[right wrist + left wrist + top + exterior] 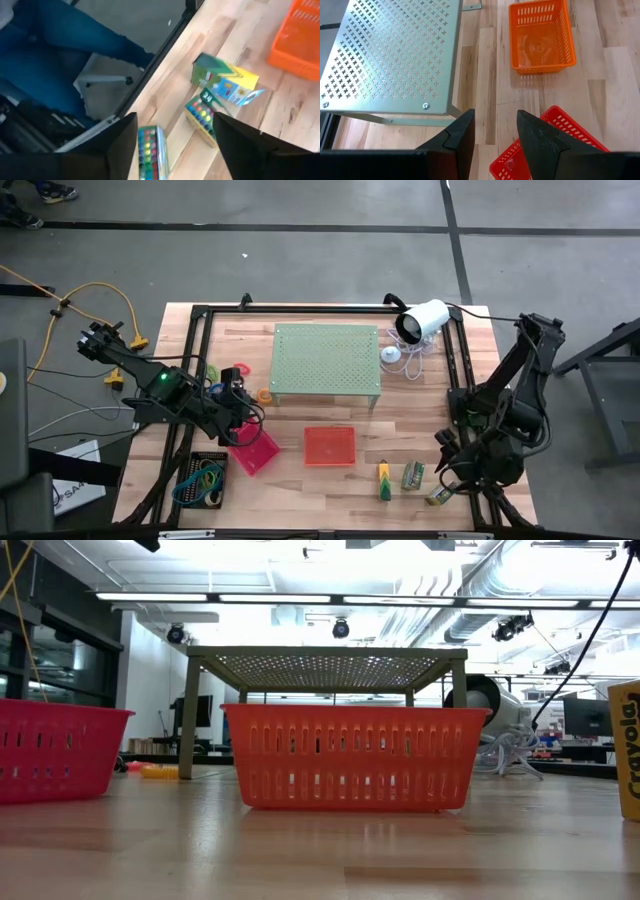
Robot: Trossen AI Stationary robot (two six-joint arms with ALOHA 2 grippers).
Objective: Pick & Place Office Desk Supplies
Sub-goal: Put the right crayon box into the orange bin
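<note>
A: How far along does this look?

B: Early. The black tray (203,478) holds some rubber-band loops (203,476), but the orange tray (330,446) looks bare, and the crayon packs (412,476) lie loose on the table (300,400) near the front right corner.

A: And the arms?

B: The right gripper (172,145) hangs well above one pack (150,152), fingers spread, holding nothing. The left gripper (495,135) waits over the pink tray (254,451), fingers apart and empty.

A: So most sorting remains?

B: I'd judge so.
</note>
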